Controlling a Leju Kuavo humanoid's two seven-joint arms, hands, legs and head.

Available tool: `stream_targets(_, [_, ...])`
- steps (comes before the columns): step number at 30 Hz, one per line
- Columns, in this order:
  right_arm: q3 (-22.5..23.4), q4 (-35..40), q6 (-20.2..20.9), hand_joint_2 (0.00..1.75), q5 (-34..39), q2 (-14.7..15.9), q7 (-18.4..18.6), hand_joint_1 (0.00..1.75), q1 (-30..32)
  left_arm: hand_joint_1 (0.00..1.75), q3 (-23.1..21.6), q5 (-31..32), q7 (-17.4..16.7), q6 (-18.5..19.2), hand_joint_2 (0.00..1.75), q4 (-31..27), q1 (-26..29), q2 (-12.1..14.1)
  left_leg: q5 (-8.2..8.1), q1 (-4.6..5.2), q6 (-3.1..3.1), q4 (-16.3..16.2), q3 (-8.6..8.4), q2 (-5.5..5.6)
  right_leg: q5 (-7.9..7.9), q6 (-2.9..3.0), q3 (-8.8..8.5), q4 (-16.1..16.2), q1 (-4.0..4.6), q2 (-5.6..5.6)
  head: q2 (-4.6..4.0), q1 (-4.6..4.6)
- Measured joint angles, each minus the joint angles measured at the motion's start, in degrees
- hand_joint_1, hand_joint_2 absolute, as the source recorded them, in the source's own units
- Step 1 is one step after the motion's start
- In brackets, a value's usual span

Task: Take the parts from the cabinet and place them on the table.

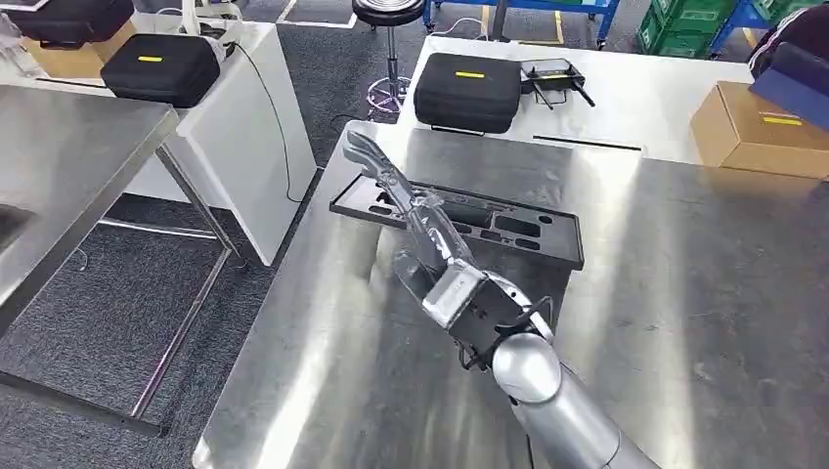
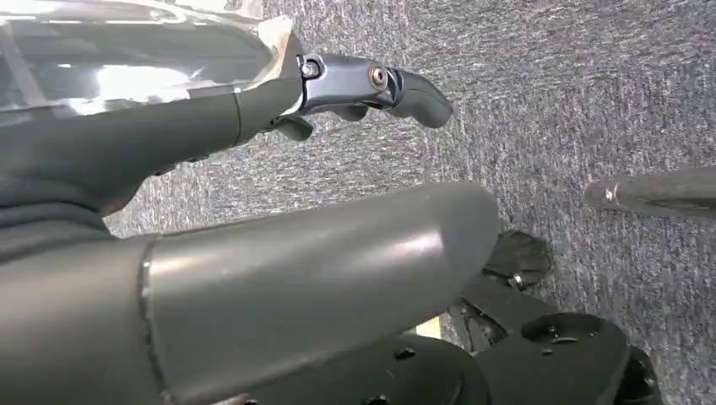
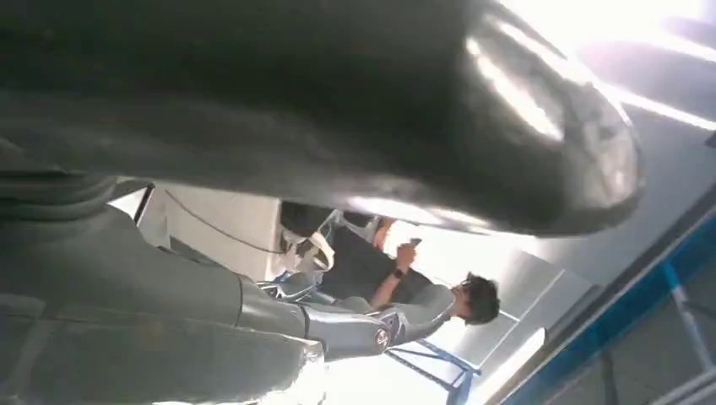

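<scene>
The right hand (image 1: pixel 430 230) reaches out over the steel worktop (image 1: pixel 684 322), holding nothing, its fingers pointing toward the worktop's far left corner. The hand is above a black foam tray (image 1: pixel 547 239) with shaped cut-outs, which lies flat on the worktop. In the right wrist view the thumb (image 3: pixel 422 110) looms large and a person (image 3: pixel 397 274) sits in the background looking at a small device. The left hand (image 2: pixel 338 93) hangs over grey carpet (image 2: pixel 591 84), its fingers apart and holding nothing. Beyond the steel worktop, a white table (image 1: pixel 645 98) carries a black case (image 1: pixel 467 93) and a cardboard box (image 1: pixel 758 127).
</scene>
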State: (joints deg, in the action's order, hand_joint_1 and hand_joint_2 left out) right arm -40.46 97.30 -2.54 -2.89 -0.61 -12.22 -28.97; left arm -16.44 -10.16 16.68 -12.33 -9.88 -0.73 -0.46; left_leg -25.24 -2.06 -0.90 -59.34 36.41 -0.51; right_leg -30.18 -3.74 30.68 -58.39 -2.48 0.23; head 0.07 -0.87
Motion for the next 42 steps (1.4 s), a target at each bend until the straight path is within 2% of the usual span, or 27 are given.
stream_targets(3, [-0.11,1.82,0.53,0.0,0.13,0.53,-0.22,0.0,1.04,0.0,-0.02,-0.09,0.81,1.71,0.0,0.0,0.06,0.33,0.53,0.24,1.25,0.94,-0.73,-0.06,0.53,-0.78,-0.85,1.15,0.53,0.1,0.0,-0.15])
stream_targets(4, [-0.13,2.37,0.61,0.0,0.13,0.64,-0.22,0.0,1.42,0.0,-0.02,-0.09,1.16,2.61,0.0,0.0,0.09,0.48,1.56,-0.92,1.4,3.34,-2.09,-0.53,0.11,-0.63,-0.99,0.97,0.94,0.0,0.0,-0.06])
stream_targets(5, [-0.24,2.72,0.63,0.0,0.18,0.79,-0.37,0.0,1.57,0.0,-0.02,-0.2,1.53,3.46,0.0,0.0,0.15,0.55,2.0,-0.63,1.52,4.63,-2.93,-0.72,-1.0,-0.47,-0.41,-0.5,1.08,-0.13,0.0,0.11])
stream_targets(8, [-0.42,3.13,0.7,0.0,0.33,1.56,-0.42,0.0,2.2,0.0,0.0,-0.55,2.01,4.52,0.0,0.0,0.13,1.22,2.35,-1.0,1.75,4.97,-2.91,-1.05,-5.83,-0.28,5.13,-11.77,0.62,-0.03,0.0,0.37])
stream_targets(9, [-0.44,3.15,0.68,0.0,0.31,1.8,-0.42,0.0,2.68,0.0,0.0,-0.61,2.01,4.59,0.0,0.0,0.15,1.31,2.43,-1.16,1.57,4.95,-2.77,-1.11,-6.22,-0.83,6.45,-14.26,0.26,-0.04,0.0,0.31])
stream_targets(10, [-0.46,3.15,0.68,0.0,0.31,1.97,-0.42,0.0,3.0,0.0,0.0,-0.61,2.03,4.85,0.0,0.0,0.16,1.38,2.52,-1.47,1.23,4.89,-2.65,-1.14,-5.43,-1.66,6.34,-13.82,-0.05,-0.08,0.0,0.35])
stream_targets(11, [-0.46,3.17,0.68,0.0,0.31,2.1,-0.42,0.0,3.15,0.0,0.0,-0.61,2.01,5.01,0.0,0.0,0.15,1.4,2.58,-1.92,0.68,4.82,-2.53,-1.16,-3.57,-2.91,4.84,-10.7,-0.46,-0.14,0.0,0.35])
stream_targets(13, [-0.46,3.22,0.68,0.0,0.28,2.3,-0.42,0.0,3.13,0.0,0.0,-0.61,2.08,5.16,0.0,0.0,0.16,1.42,2.52,-3.01,-0.84,4.14,-2.16,-1.17,0.67,-5.45,-0.59,-0.19,-1.67,-0.67,0.0,0.39])
stream_targets(14, [-0.46,3.28,0.57,0.0,-0.33,2.38,-0.39,0.0,3.14,0.0,0.0,-0.61,2.23,5.2,0.0,0.0,0.17,1.79,2.36,-2.85,-1.8,3.51,-1.72,-1.23,0.52,-5.73,-1.85,2.12,-1.86,-1.42,0.0,0.72])
stream_targets(15, [-0.59,3.33,0.29,0.0,-1.41,2.43,-0.11,0.0,3.3,0.0,-0.02,-0.61,2.4,5.48,0.0,0.02,0.21,1.82,2.36,-2.97,-2.45,3.27,-1.49,-1.08,1.78,-4.86,-1.21,0.01,-0.62,-0.35,0.0,0.97])
stream_targets(17, [-0.59,3.37,-0.46,0.0,-2.69,2.58,0.2,0.0,3.45,0.0,-0.02,-0.61,2.82,5.86,0.0,0.0,0.28,1.84,2.65,-2.86,-2.89,2.71,-1.35,-0.96,0.63,-2.48,-0.02,-0.51,-1.25,-0.02,0.0,0.46])
stream_targets(19, [-0.66,3.37,-0.61,0.0,-3.21,2.6,0.31,0.0,3.51,0.0,-0.04,-0.52,2.95,6.25,0.0,0.0,0.42,1.68,2.56,-3.52,-3.51,2.64,-1.13,-1.01,1.05,-0.72,0.93,-0.86,-0.95,0.18,0.0,0.15])
stream_targets(21, [-0.66,3.37,-0.81,0.0,-3.61,2.58,0.44,0.0,3.53,0.0,-0.04,-0.52,3.02,6.45,0.0,0.0,0.39,1.88,-3.29,-3.01,-2.29,-2.98,1.29,-0.65,1.85,0.61,1.53,-0.88,-0.66,0.24,0.0,-0.39])
stream_targets(23, [-0.68,3.37,-1.09,0.0,-3.63,2.6,0.44,0.0,3.9,0.0,-0.07,-0.44,3.02,6.64,0.0,0.0,0.39,1.9,-8.76,-1.93,-1.59,-13.0,4.89,0.08,2.48,1.64,2.51,-0.92,0.3,0.23,0.0,-0.68])
stream_targets(24, [-0.68,3.37,-1.16,0.0,-3.63,2.62,0.44,0.0,4.25,0.0,-0.07,-0.44,3.02,6.69,0.0,0.0,0.4,1.92,-10.09,-1.43,-1.01,-16.64,5.9,0.13,2.83,2.18,3.02,-0.93,0.93,0.24,0.0,-0.68])
stream_targets(25, [-0.68,3.37,-1.18,0.0,-3.65,2.65,0.44,0.0,4.51,0.0,-0.07,-0.44,3.02,6.71,0.0,0.0,0.46,1.92,-9.91,-0.98,-0.38,-17.05,5.45,0.15,3.1,2.54,3.39,-0.94,1.45,0.26,0.0,-0.7])
stream_targets(26, [-0.68,3.37,-1.18,0.0,-3.65,2.71,0.44,0.0,4.68,0.0,-0.09,-0.44,3.02,6.71,0.0,0.0,0.45,1.92,-8.81,-0.48,0.49,-15.13,3.82,0.17,3.34,2.69,3.71,-0.94,1.91,0.31,0.0,-0.68])
stream_targets(28, [-0.68,3.37,-1.2,0.0,-3.65,2.78,0.46,0.0,4.72,0.0,-0.11,-0.44,3.02,6.78,0.0,0.0,0.36,1.9,-5.64,0.62,2.59,-5.97,-2.56,0.65,3.82,2.76,4.1,-0.93,2.61,0.57,0.0,-0.68])
stream_targets(29, [-0.66,3.37,-1.2,0.0,-3.65,2.78,0.44,0.0,4.73,0.0,-0.11,-0.44,3.02,6.8,0.0,0.0,0.22,2.03,-6.05,1.31,3.99,-1.08,-5.62,1.27,4.03,2.82,4.09,-0.96,2.34,0.6,0.0,-0.63])
stream_targets(30, [-0.63,3.39,-1.2,0.0,-3.69,2.86,0.44,0.0,4.72,0.0,-0.17,-0.41,3.02,6.87,0.0,0.0,0.17,2.15,-5.66,1.46,3.82,-0.79,-6.19,0.77,4.32,2.35,4.28,-0.93,3.18,0.6,0.0,-0.44])
stream_targets(32, [-0.66,3.39,-1.22,0.0,-3.71,2.87,0.44,0.0,4.76,0.0,-0.17,-0.48,3.04,6.95,0.0,0.0,0.1,2.14,-5.23,2.26,3.72,-0.1,-5.96,0.79,4.7,1.75,4.22,-0.9,2.45,0.45,0.0,-0.61])
stream_targets(34, [-0.5,3.46,-1.22,0.0,-3.8,2.91,0.44,0.0,4.77,0.0,-0.17,-0.57,3.04,7.08,0.0,0.0,0.13,2.16,-3.98,2.11,4.03,1.09,-5.95,0.51,5.32,0.76,4.56,-0.32,2.65,0.5,0.0,-0.57])
stream_targets(35, [-0.44,3.48,-1.22,0.0,-3.8,2.93,0.44,0.0,4.85,0.0,-0.17,-0.63,3.04,7.21,0.0,0.0,0.02,2.03,-3.13,1.79,3.98,1.81,-5.82,0.03,4.17,0.91,5.36,-1.37,2.4,0.5,0.0,-0.59])
stream_targets(36, [-0.44,3.48,-1.22,0.0,-3.8,2.93,0.44,0.0,4.8,0.0,-0.17,-0.63,3.04,7.19,0.0,0.0,0.0,2.05,-2.53,1.72,4.49,1.97,-5.26,-0.03,1.92,1.23,6.65,-4.08,2.39,0.43,0.0,-0.33])
stream_targets(39, [-0.44,3.46,-1.22,0.0,-3.87,3.08,0.44,0.0,5.28,0.0,-0.17,-0.72,3.04,7.19,0.0,0.0,-0.01,1.86,-1.23,1.66,4.17,1.91,-3.28,-0.36,-4.07,1.0,10.97,-16.35,1.92,0.39,0.0,-0.24])
stream_targets(40, [-0.44,3.46,-1.16,0.0,-3.85,3.17,0.44,0.0,5.45,0.0,-0.17,-0.74,3.04,7.21,0.0,0.0,0.0,1.82,-0.81,1.64,4.05,1.87,-2.7,-0.44,-4.15,0.43,10.93,-17.79,1.81,0.35,0.0,-0.2])
stream_targets(42, [-0.44,3.46,-0.81,0.0,-3.56,3.19,0.41,0.0,5.62,0.0,-0.17,-1.03,3.04,7.21,0.0,0.0,-0.01,1.66,-0.1,1.48,3.69,1.83,-1.76,-0.63,-1.96,-1.07,6.98,-13.17,1.5,0.22,0.0,-0.2])
